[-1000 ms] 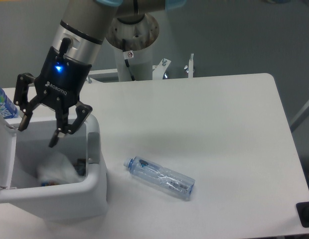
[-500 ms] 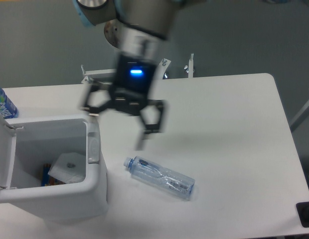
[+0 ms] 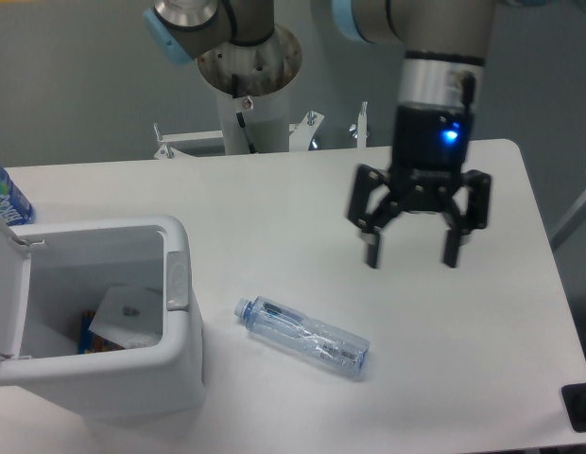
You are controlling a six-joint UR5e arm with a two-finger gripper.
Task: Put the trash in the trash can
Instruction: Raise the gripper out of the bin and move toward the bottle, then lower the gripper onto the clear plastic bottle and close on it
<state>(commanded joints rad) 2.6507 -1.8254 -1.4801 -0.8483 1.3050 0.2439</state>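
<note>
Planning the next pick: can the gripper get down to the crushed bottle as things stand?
Probably yes. The gripper hangs open above and to the right of the crushed bottle, which lies alone on the table.

Crushed clear bottle (image 3: 303, 337) flat on table; white paper (image 3: 129, 313) inside open bin (image 3: 180, 369)

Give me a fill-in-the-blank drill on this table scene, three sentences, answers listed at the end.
1. The pincer hovers above the table with its fingers spread, holding ____.
2. The crushed clear bottle lies on its ____, on the table beside the trash can.
3. The trash can's lid is ____, and a white paper shows inside.

Missing words: nothing; side; open
</note>
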